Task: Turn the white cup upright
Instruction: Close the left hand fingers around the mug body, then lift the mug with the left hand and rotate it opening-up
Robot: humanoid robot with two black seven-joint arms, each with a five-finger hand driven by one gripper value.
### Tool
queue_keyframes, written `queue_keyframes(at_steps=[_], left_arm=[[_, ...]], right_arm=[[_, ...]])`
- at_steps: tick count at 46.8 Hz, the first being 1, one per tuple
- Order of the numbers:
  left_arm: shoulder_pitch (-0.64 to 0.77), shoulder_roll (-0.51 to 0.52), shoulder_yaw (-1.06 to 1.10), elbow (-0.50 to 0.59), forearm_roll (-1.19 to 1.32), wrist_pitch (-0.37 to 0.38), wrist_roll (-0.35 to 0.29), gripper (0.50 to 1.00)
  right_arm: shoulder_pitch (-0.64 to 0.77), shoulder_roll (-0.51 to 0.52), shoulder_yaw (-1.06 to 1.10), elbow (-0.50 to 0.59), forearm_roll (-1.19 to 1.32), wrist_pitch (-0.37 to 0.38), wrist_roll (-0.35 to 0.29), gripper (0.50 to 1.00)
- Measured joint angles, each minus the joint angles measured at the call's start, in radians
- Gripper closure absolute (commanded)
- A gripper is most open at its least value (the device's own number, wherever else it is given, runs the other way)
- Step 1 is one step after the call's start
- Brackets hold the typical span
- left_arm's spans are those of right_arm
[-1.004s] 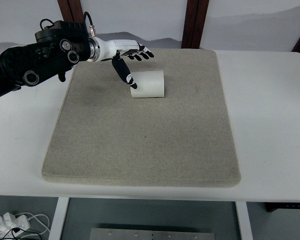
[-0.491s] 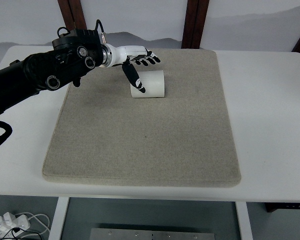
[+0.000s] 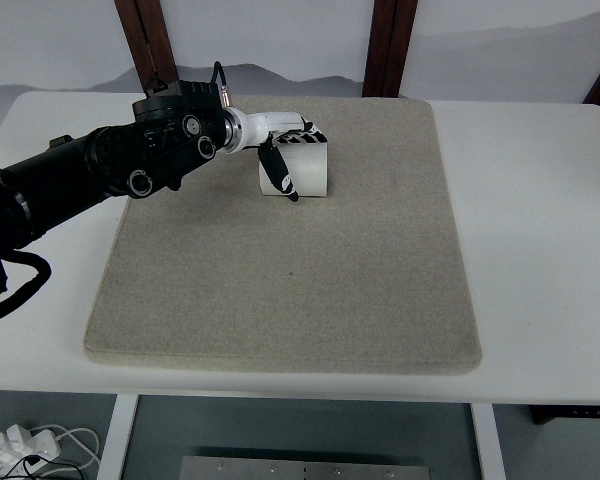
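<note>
The white cup (image 3: 310, 172) lies on its side at the far middle of the grey mat (image 3: 280, 290). My left arm, black and bulky, comes in from the left edge, and its white hand (image 3: 302, 165) is on the cup. The thumb (image 3: 282, 176) runs down across the cup's left end. The other fingers (image 3: 308, 137) are laid over its far top edge, so the hand is closed around the cup. The cup's left end is partly hidden behind the thumb. No right arm shows.
The mat covers most of the white table (image 3: 540, 250), with bare margins to the left and right. Dark wooden posts (image 3: 388, 45) stand behind the table's far edge. A power strip with cables (image 3: 18, 445) lies on the floor at the bottom left.
My left arm has reached further right and slightly nearer. The hand went from hovering beside the cup's left end to wrapping it, fingers dropping onto the top. The cup has hardly moved.
</note>
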Motion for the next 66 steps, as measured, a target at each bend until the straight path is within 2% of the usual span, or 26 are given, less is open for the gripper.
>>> queue_keyframes(at_steps=[4, 12, 20, 29, 31, 48, 61, 66], left_arm=[[0.000, 0.000, 0.001, 0.000, 0.000, 0.006, 0.000, 0.570], [0.000, -0.001, 0.007, 0.000, 0.000, 0.014, 0.000, 0.681], [0.000, -0.001, 0.023, 0.000, 0.000, 0.018, 0.000, 0.759], [-0.001, 0.000, 0.031, 0.000, 0.000, 0.021, -0.001, 0.979], [-0.001, 0.000, 0.031, 0.001, 0.000, 0.022, -0.001, 1.000], [-0.018, 0.005, 0.008, 0.006, -0.019, 0.024, -0.004, 1.000], [-0.014, 0.022, -0.115, 0.006, -0.078, 0.012, -0.026, 1.000], [-0.012, 0.049, -0.140, 0.004, -0.165, -0.003, -0.055, 1.000]], right_arm=[[0.000, 0.000, 0.000, 0.000, 0.000, 0.000, 0.000, 0.548], [0.000, 0.000, 0.000, 0.000, 0.000, 0.000, 0.000, 0.548], [0.000, 0.000, 0.000, 0.000, 0.000, 0.000, 0.000, 0.548], [0.000, 0.000, 0.000, 0.000, 0.000, 0.000, 0.000, 0.548], [0.000, 0.000, 0.000, 0.000, 0.000, 0.000, 0.000, 0.548], [0.000, 0.000, 0.000, 0.000, 0.000, 0.000, 0.000, 0.548], [0.000, 0.000, 0.000, 0.000, 0.000, 0.000, 0.000, 0.548], [0.000, 0.000, 0.000, 0.000, 0.000, 0.000, 0.000, 0.548]])
